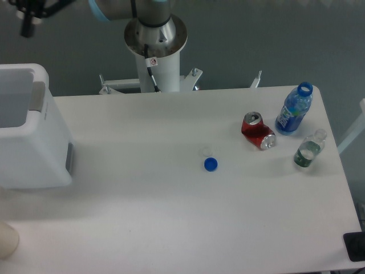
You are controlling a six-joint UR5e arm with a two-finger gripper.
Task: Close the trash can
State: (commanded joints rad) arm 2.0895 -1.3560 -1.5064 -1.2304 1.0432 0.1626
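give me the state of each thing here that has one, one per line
trash can: open at the top, upright
gripper: high above the trash can, mostly cut off by the frame, jaws cannot be read
red soda can: crushed, lying on its side
blue bottle: upright, uncapped
clear bottle: upright, cap hard to judge
blue cap: loose on the table

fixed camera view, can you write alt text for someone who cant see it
An open white trash can sits at the table's left edge, the gripper high above it. To the right lie a blue cap, a crushed red can and two bottles.
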